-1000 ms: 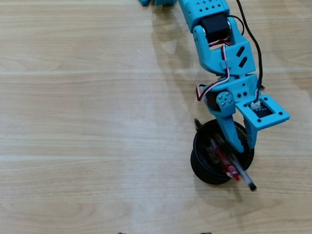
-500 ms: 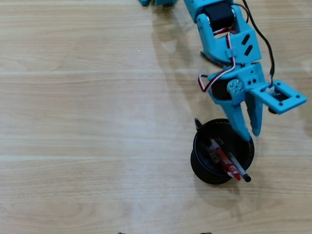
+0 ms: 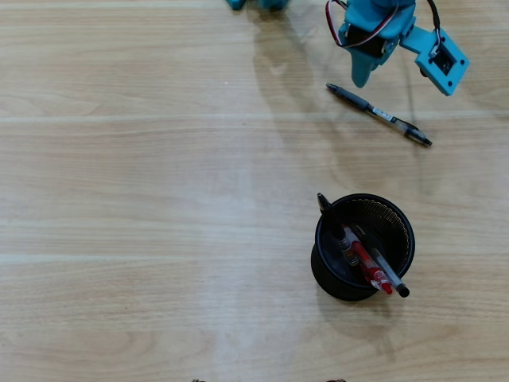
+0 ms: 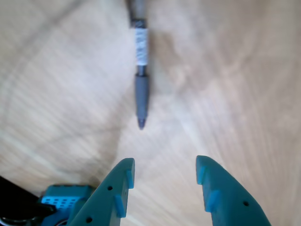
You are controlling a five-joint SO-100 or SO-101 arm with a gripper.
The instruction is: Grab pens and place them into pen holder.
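black loose pen (image 3: 378, 114) with white-labelled barrel lies flat on wood beyond the spread, empty fingers (image 4: 127, 173).

hand (image 3: 359, 79) | left pen holder (image 3: 398, 216) | now above loose pen (image 3: 378, 114)

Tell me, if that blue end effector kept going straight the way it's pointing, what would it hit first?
Probably the loose black pen on the table: in the wrist view its tip sits just ahead of the open end effector, slightly left of centre. Depth is unclear, so it might touch bare wood first.
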